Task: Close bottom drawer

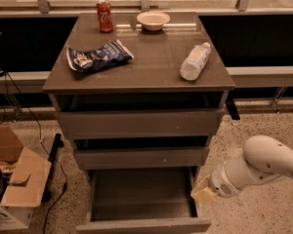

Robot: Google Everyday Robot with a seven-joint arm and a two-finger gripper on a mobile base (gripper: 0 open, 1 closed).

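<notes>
The bottom drawer (141, 225) of the grey cabinet is pulled out towards me, its shallow grey box open and empty, its flat front at the frame's lower edge. The two drawers above it, the top one (136, 124) and the middle one (141, 157), stand slightly out. My white arm reaches in from the right. My gripper (203, 192) sits low beside the open drawer's right side wall, near its front corner. I cannot tell if it touches the drawer.
On the cabinet top (146, 77) lie a blue chip bag (98, 55), a red soda can (105, 15), a white bowl (153, 19) and a plastic bottle (195, 61) on its side. An open cardboard box (12, 184) and cables (49, 150) are on the floor at left.
</notes>
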